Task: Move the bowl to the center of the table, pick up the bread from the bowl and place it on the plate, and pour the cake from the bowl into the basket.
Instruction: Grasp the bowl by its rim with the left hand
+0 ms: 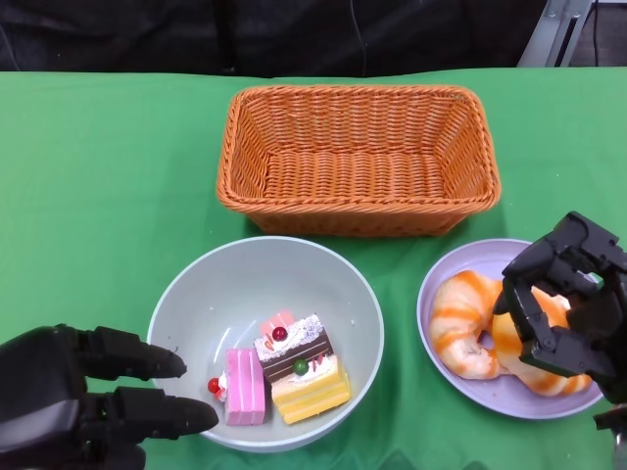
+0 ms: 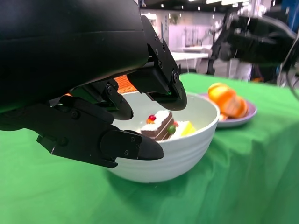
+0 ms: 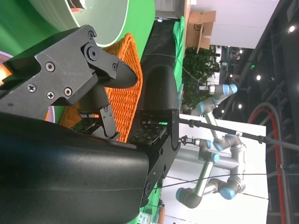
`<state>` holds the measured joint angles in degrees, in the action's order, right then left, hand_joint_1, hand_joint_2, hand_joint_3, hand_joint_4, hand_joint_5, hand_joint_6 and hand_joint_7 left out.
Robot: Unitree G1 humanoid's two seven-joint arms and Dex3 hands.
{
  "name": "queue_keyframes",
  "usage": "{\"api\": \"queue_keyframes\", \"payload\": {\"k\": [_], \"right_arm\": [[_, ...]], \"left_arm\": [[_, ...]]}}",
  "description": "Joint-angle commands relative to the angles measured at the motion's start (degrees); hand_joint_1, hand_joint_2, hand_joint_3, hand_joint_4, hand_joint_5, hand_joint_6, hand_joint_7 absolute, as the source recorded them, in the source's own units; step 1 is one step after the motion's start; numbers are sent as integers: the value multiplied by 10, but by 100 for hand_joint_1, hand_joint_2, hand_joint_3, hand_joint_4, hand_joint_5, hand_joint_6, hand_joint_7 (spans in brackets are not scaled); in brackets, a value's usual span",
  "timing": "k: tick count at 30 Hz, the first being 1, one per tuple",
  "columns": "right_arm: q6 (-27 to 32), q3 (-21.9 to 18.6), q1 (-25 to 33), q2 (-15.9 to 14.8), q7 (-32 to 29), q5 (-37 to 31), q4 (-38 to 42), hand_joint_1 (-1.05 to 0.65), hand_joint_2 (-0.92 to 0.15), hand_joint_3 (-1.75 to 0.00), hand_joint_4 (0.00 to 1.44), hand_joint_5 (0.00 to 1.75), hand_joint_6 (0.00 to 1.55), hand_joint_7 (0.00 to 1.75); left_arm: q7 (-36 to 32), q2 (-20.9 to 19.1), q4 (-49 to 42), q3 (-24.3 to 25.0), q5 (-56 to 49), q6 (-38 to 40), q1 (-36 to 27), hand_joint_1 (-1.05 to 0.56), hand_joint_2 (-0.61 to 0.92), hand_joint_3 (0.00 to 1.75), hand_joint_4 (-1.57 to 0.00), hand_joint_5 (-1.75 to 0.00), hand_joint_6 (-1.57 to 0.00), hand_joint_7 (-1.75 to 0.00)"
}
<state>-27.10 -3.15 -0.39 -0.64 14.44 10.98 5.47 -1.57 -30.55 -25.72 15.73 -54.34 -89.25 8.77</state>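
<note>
Black left hand [image 1: 69, 397] reaches spread toward the bowl [image 1: 196, 294]; right hand [image 1: 568, 294] hovers nearly closed over bread [image 1: 465, 328]

pale grey bowl [image 1: 196, 294] upright on the green cloth, front centre, holding cake [image 1: 284, 377]: pink slice beside layered chocolate and yellow slices with cherries. orange-striped bread [image 1: 470, 328] lies on lavender plate [image 1: 441, 284], right of bowl. orange wicker basket [image 1: 358, 211] upright behind both, nothing inside.
</note>
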Motion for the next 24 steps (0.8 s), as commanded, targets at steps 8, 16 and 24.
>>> {"api": "queue_keyframes", "payload": {"k": [8, 16, 24], "right_arm": [[-5, 7, 14, 7, -12, -14, -12, -7, -49, -105, 69, 160, 64, 133], [-14, 12, 16, 7, -25, -30, -15, -8, -49, -106, 69, 162, 64, 134], [-12, 18, 19, 11, -28, -30, -17, -9, -48, -106, 69, 161, 65, 131]], "left_arm": [[-77, -21, 86, -36, -38, 103, -50, -40, 92, 20, -82, -4, -72, -1], [-103, -59, 123, -88, -37, 176, -67, -41, 92, 20, -82, -4, -71, 0], [-105, -93, 141, -140, -21, 218, -55, -43, 92, 19, -85, -5, -74, -1]]}}
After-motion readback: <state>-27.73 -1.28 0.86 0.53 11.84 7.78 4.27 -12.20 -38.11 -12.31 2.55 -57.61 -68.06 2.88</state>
